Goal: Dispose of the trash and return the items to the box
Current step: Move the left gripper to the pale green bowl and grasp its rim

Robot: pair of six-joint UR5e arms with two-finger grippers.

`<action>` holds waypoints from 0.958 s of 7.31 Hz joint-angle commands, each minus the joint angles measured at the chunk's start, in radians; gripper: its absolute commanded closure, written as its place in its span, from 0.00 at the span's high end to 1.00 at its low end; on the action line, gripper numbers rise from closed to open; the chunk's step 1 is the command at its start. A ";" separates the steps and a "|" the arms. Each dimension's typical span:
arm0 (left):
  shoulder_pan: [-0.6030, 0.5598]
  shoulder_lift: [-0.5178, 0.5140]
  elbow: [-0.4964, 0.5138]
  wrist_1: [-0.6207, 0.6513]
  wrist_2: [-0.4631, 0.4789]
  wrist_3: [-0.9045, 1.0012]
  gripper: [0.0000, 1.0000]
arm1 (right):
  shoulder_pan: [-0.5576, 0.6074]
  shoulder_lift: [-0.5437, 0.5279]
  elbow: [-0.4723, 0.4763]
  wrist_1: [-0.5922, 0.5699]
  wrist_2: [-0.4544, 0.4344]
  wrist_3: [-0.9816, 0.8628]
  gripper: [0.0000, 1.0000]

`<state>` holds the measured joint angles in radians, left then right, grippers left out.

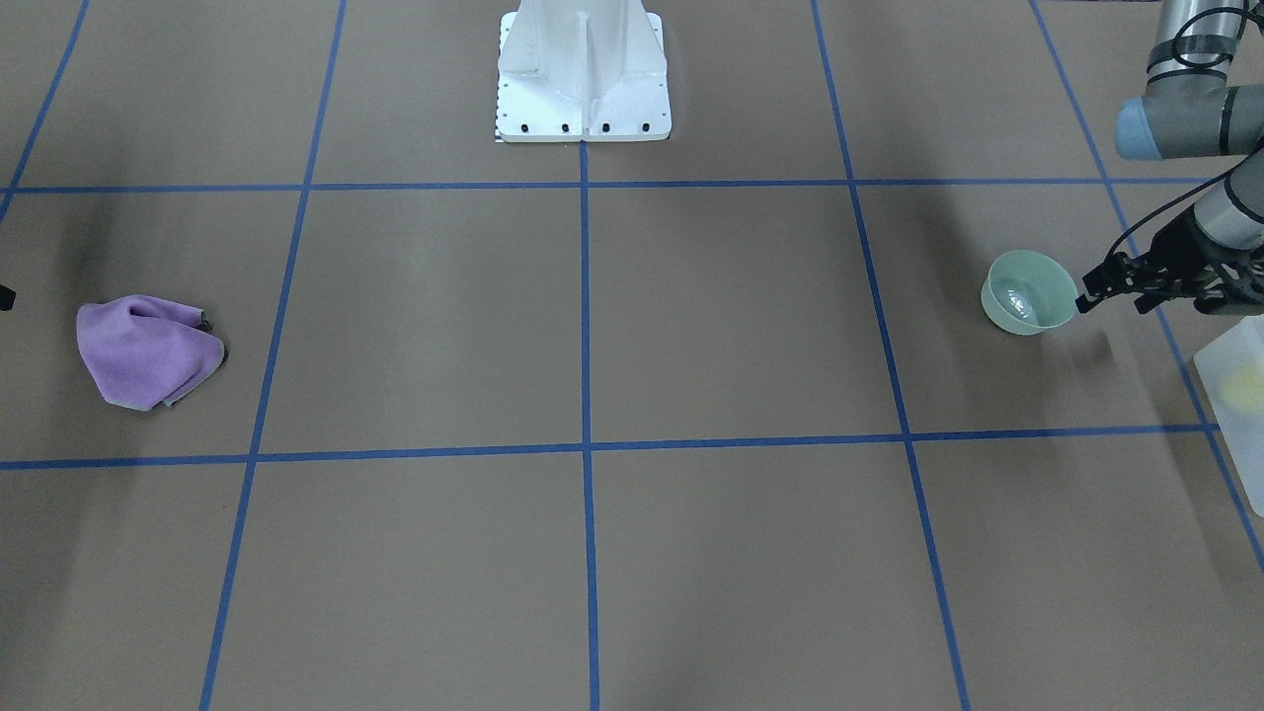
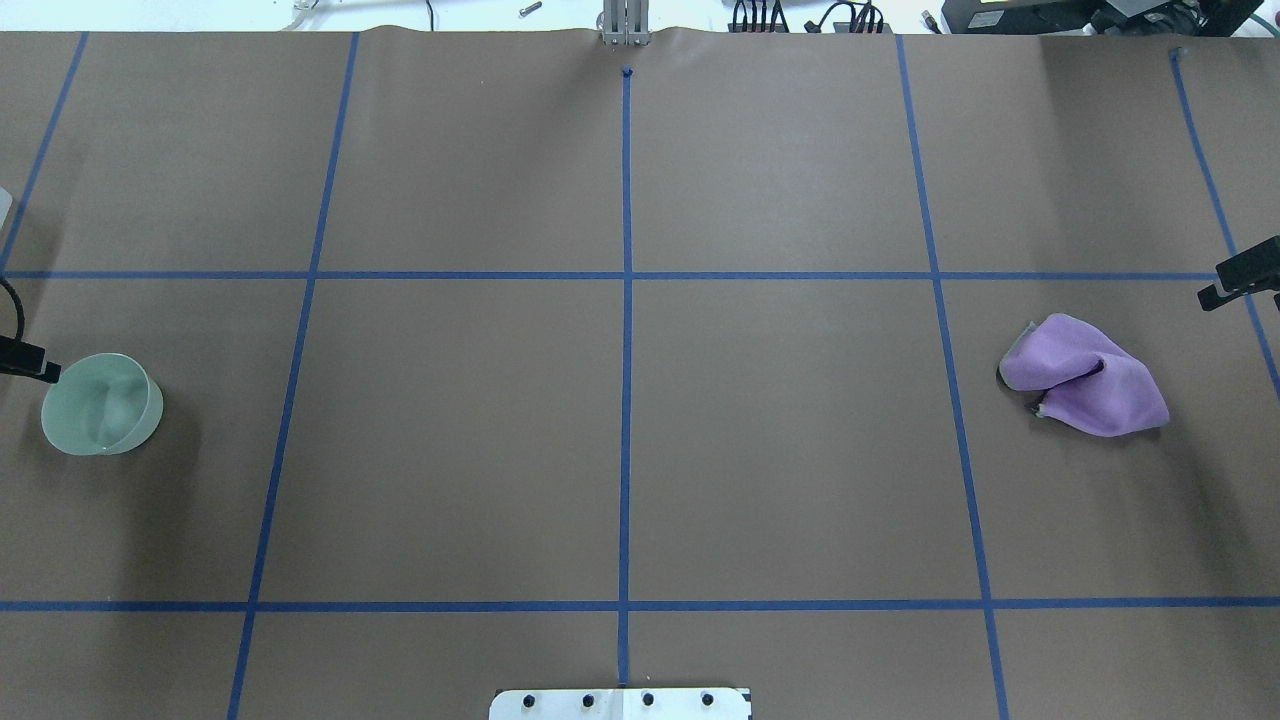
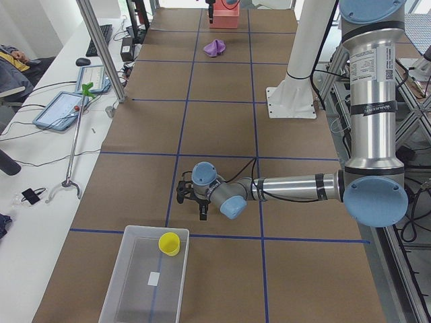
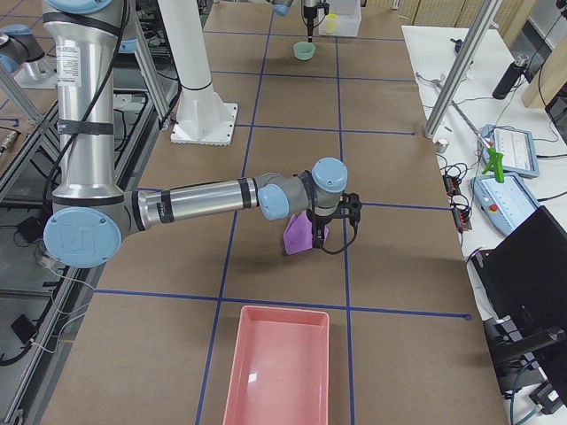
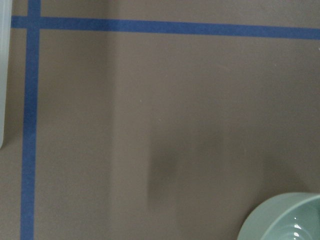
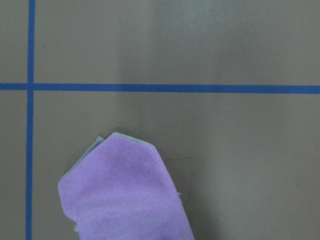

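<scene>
The pale mint-green bowl (image 1: 1029, 291) stands upright on the brown table; it also shows in the overhead view (image 2: 100, 403) and at the corner of the left wrist view (image 5: 285, 220). My left gripper (image 1: 1114, 296) hovers just beside the bowl on the box side, open and empty. The yellow cup (image 3: 169, 243) sits inside the translucent box (image 3: 151, 282), which also shows at the front view's edge (image 1: 1239, 415). My right gripper (image 2: 1215, 283) hangs beside the purple cloth (image 2: 1085, 378), apparently open and holding nothing.
A pink tray (image 4: 279, 372) lies at the table's end on my right, beyond the purple cloth (image 4: 299, 235). The white robot base (image 1: 583, 74) stands at the table's middle edge. Blue tape lines grid the brown table.
</scene>
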<state>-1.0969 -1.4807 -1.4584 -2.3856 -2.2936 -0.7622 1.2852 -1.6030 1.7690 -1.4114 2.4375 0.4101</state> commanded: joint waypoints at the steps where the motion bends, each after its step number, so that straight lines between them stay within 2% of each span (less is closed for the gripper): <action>1: 0.005 -0.007 0.012 -0.040 -0.009 -0.023 0.97 | -0.001 0.000 0.000 0.000 0.000 0.000 1.00; 3: 0.005 -0.007 0.009 -0.041 -0.010 -0.023 0.97 | -0.004 0.000 0.000 0.000 0.000 0.000 1.00; 5: 0.003 0.009 -0.049 -0.038 -0.087 -0.028 0.97 | -0.006 -0.002 0.000 0.000 0.000 0.000 1.00; 7: 0.027 0.017 -0.046 -0.037 -0.066 -0.020 0.97 | -0.009 -0.002 -0.002 0.000 0.000 0.000 1.00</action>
<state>-1.0874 -1.4674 -1.5011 -2.4245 -2.3678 -0.7864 1.2780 -1.6043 1.7678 -1.4113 2.4375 0.4096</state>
